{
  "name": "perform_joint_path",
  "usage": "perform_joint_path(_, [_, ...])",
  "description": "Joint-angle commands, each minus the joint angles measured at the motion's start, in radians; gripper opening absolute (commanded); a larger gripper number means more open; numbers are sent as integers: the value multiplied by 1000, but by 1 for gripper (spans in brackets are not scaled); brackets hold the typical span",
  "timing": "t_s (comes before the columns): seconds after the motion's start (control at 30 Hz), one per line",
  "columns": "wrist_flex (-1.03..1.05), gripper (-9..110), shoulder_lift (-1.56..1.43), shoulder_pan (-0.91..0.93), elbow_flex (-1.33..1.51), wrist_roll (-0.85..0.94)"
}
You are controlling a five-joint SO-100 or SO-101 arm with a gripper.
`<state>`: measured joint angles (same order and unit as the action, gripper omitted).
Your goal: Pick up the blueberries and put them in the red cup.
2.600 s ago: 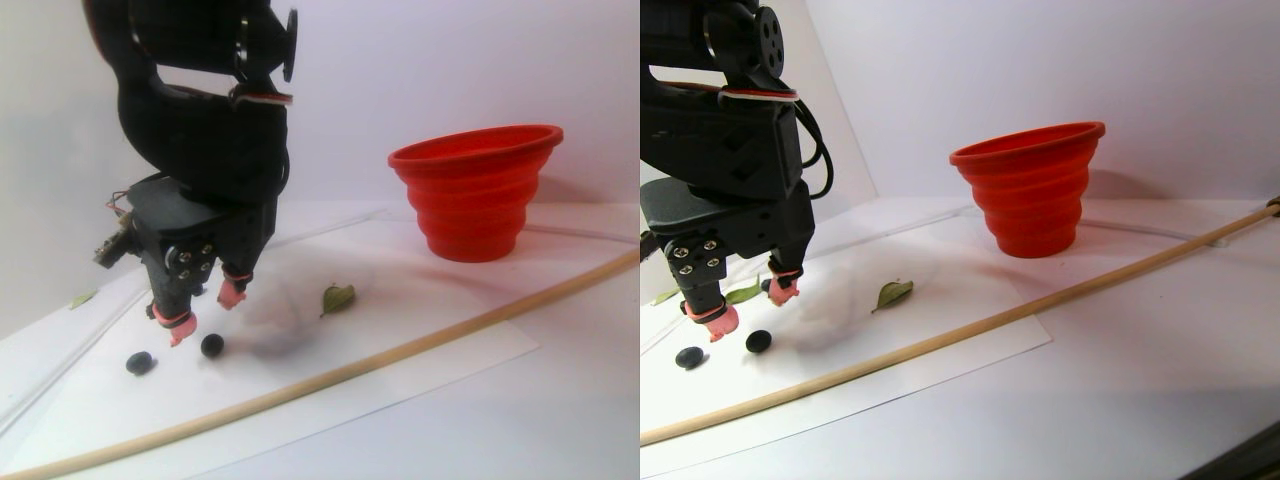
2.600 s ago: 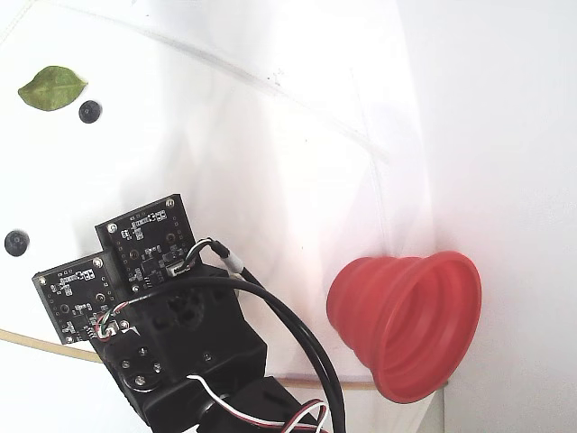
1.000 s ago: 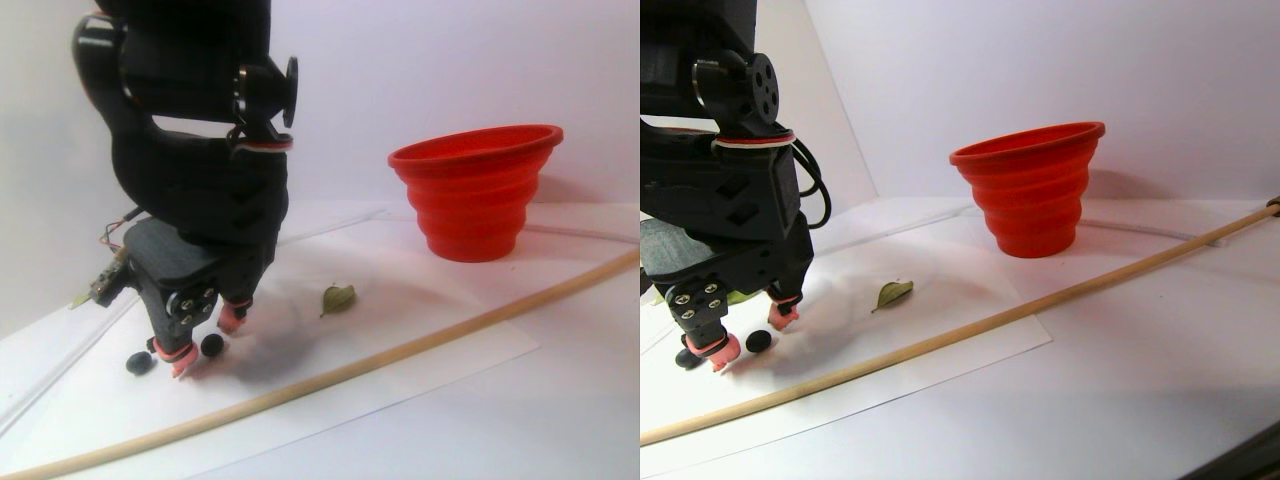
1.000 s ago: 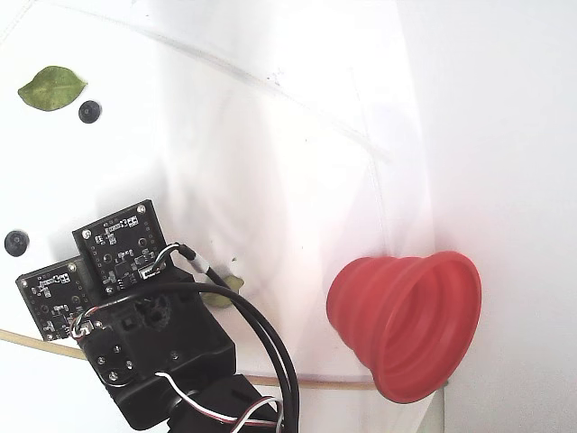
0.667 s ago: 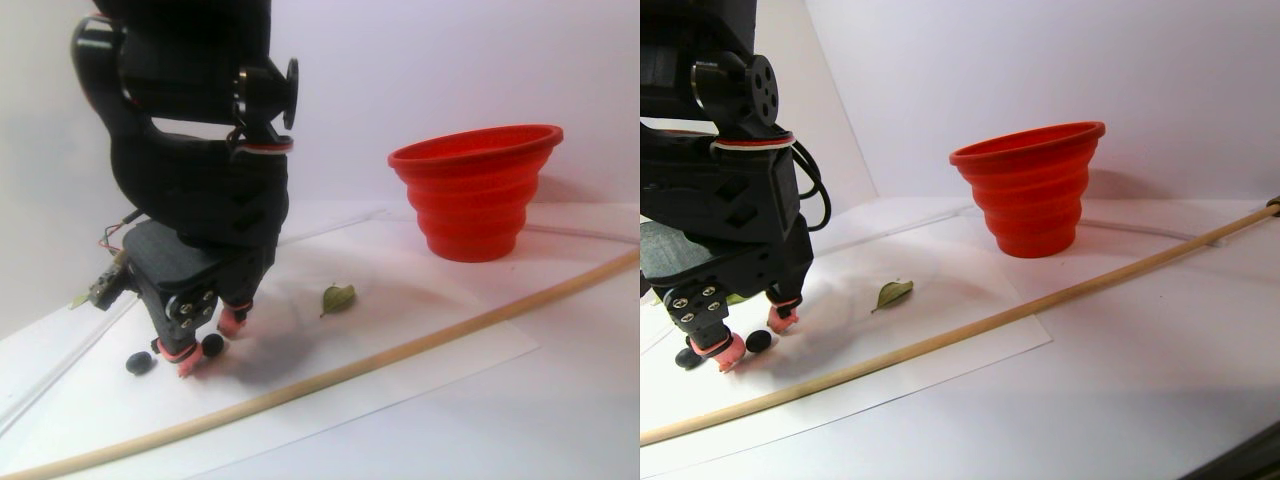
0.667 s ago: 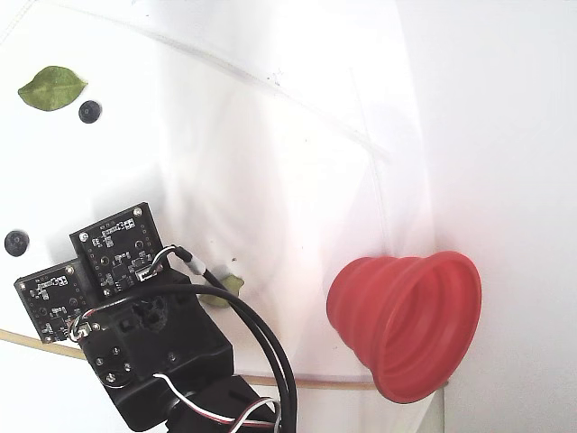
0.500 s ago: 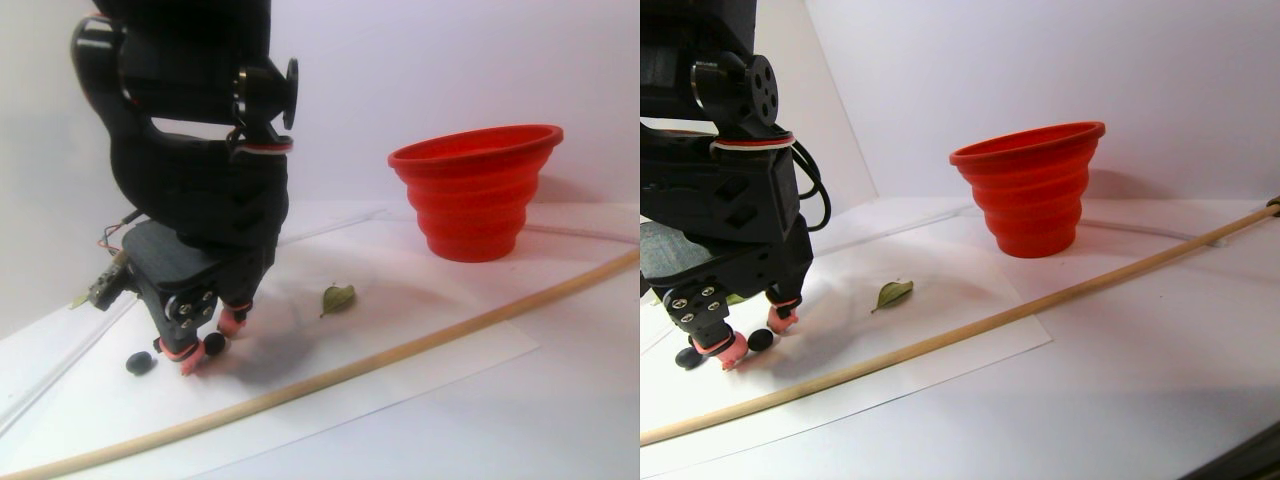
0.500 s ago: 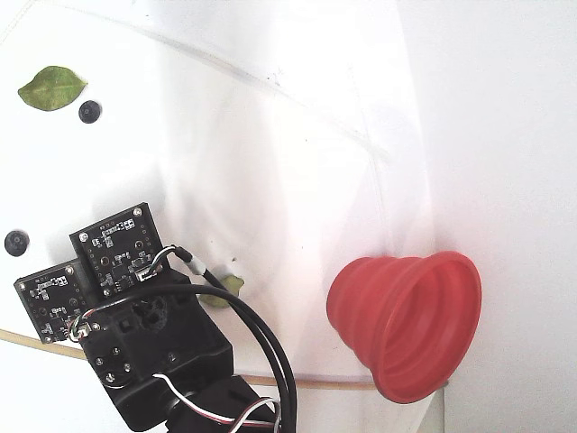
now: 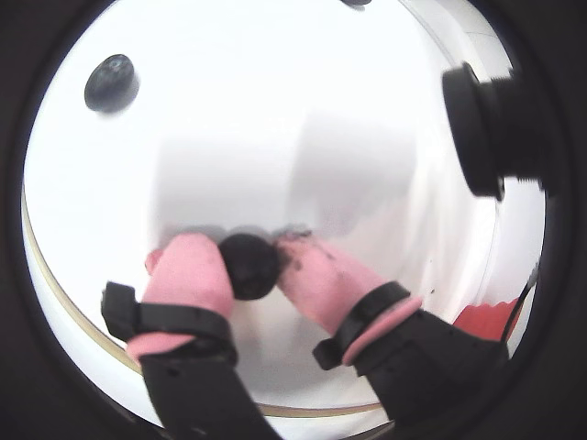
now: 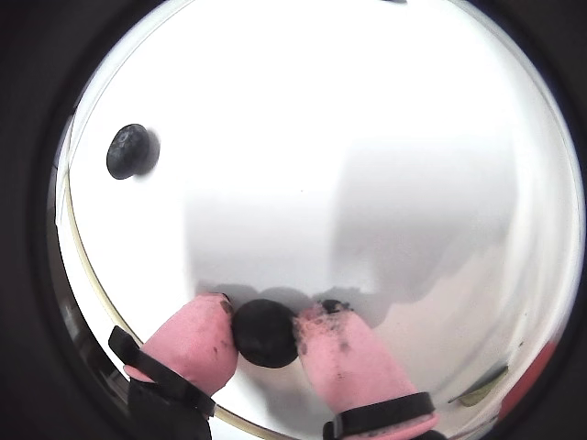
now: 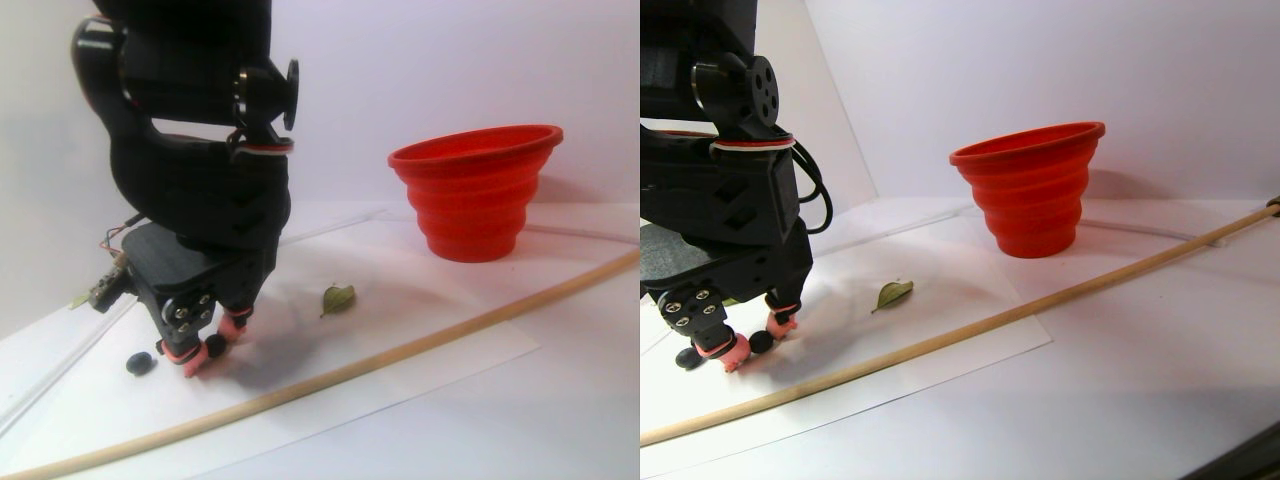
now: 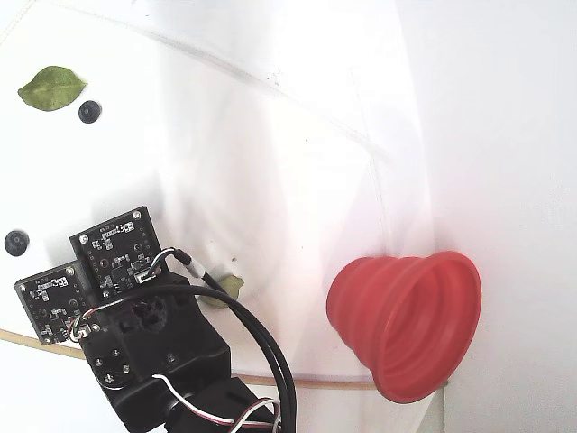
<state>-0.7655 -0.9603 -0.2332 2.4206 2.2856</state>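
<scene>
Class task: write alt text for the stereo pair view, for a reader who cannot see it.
A black robot gripper with pink fingertips pinches a dark blueberry on white paper. Another blueberry lies just left; a red cup stands to the right.

We see a wooden stick (image 11: 420,330) lying across the white paper (image 11: 430,290), and 2 green leaves (image 12: 52,87) on that paper, well apart.
</scene>
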Motion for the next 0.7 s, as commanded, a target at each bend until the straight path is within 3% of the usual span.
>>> perform_joint_path(0.0, [18, 11, -81, -6, -12, -11])
perform_joint_path(0.67, [193, 11, -357, 15, 31, -38])
